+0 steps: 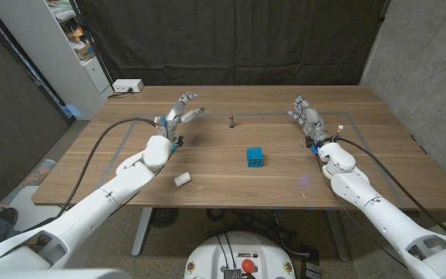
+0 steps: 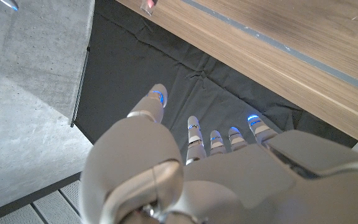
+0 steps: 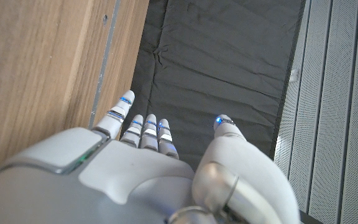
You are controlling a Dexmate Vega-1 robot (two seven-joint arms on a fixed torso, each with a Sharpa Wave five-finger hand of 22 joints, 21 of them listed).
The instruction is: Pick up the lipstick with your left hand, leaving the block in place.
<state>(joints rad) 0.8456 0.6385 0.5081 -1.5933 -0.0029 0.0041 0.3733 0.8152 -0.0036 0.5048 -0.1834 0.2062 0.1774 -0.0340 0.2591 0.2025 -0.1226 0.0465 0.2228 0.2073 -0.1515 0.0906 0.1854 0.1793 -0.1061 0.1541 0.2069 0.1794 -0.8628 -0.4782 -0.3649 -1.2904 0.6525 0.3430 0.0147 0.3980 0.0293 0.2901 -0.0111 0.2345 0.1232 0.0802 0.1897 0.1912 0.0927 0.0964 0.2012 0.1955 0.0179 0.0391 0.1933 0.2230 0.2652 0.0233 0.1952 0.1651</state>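
The lipstick [image 1: 231, 119] is a small dark tube standing upright toward the back middle of the wooden table [image 1: 207, 167]. A blue block [image 1: 255, 156] sits nearer the front, right of centre. My left hand [image 1: 181, 112] is raised at the back left with fingers spread, empty, a short way left of the lipstick; its fingers [image 2: 194, 134] reach over the table toward the black curtain. My right hand [image 1: 308, 118] stands at the back right, fingers apart and empty, and its fingers [image 3: 145, 127] show beside the table edge.
A small white object [image 1: 183, 180] lies near the table's front left. A white box [image 1: 127, 86] sits on the back left corner. A black curtain [image 1: 231, 39] hangs behind the table, a shelf [image 1: 80, 43] at the far left.
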